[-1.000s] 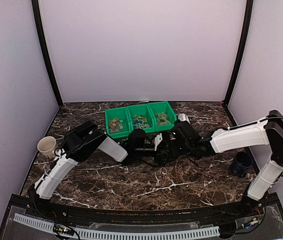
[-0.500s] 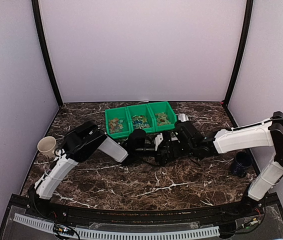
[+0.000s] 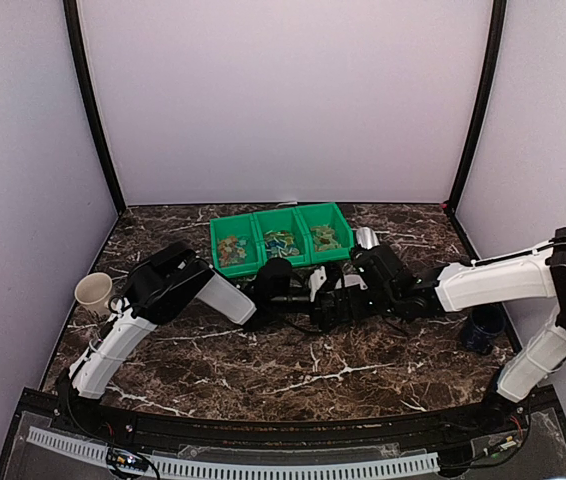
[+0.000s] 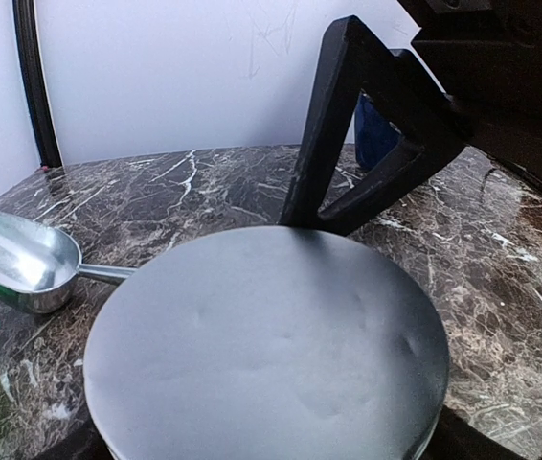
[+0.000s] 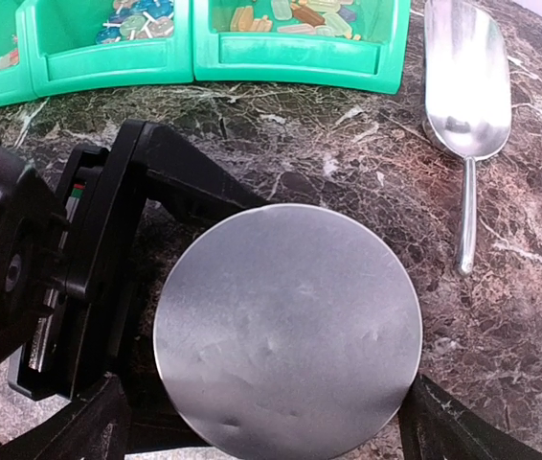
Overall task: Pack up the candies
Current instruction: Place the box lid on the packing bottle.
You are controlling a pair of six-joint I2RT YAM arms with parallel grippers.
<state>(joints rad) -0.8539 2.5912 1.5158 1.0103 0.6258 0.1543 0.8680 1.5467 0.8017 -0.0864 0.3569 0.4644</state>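
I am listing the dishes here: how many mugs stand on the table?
2. A cream mug stands near the table's left edge, beside the left arm; a dark blue mug stands near the right edge, beside the right arm. The arms might hide more.

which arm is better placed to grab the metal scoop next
Right, probably. The metal scoop lies just right of the green bin, on the right end effector's side of the round tin, its handle pointing toward that arm. The left end effector is on the tin's other side.
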